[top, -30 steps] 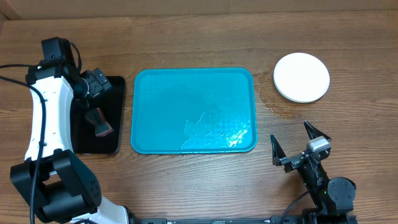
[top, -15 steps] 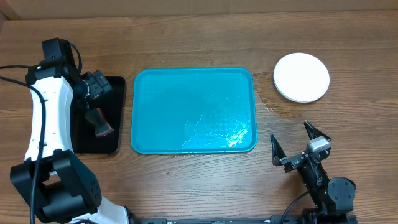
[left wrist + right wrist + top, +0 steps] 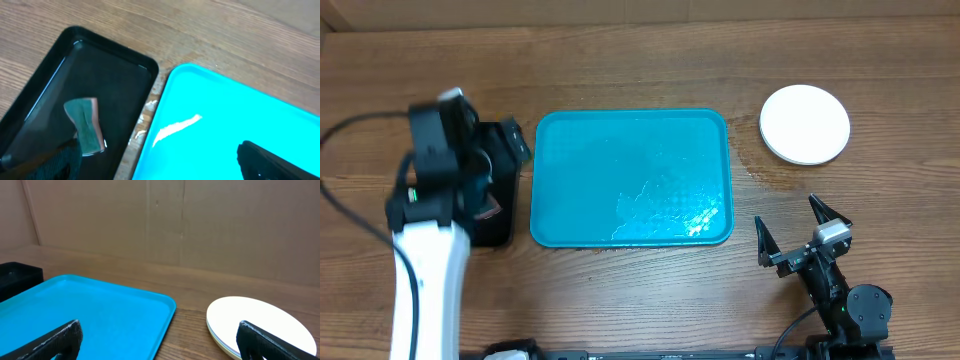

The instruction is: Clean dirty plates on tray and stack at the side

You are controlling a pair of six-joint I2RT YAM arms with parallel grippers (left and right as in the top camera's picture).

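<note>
Plates stacked ahead-right of right gripper, white on top, others probably beneath. Tray ahead-left is bare and wet, so cleaning looks done. Both grippers gape wide, empty. Left gripper hovers above the scrubber lying in the black tray.

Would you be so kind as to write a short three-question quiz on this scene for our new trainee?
1. True or false: the plates lie on the turquoise tray.
2. What lies in the black tray? A) a plate B) a scrubber C) a cup
3. Fill in: the right gripper's jaws stand ____.
Key: 1 false, they sit off the tray, to its right; 2 B; 3 open.
</note>
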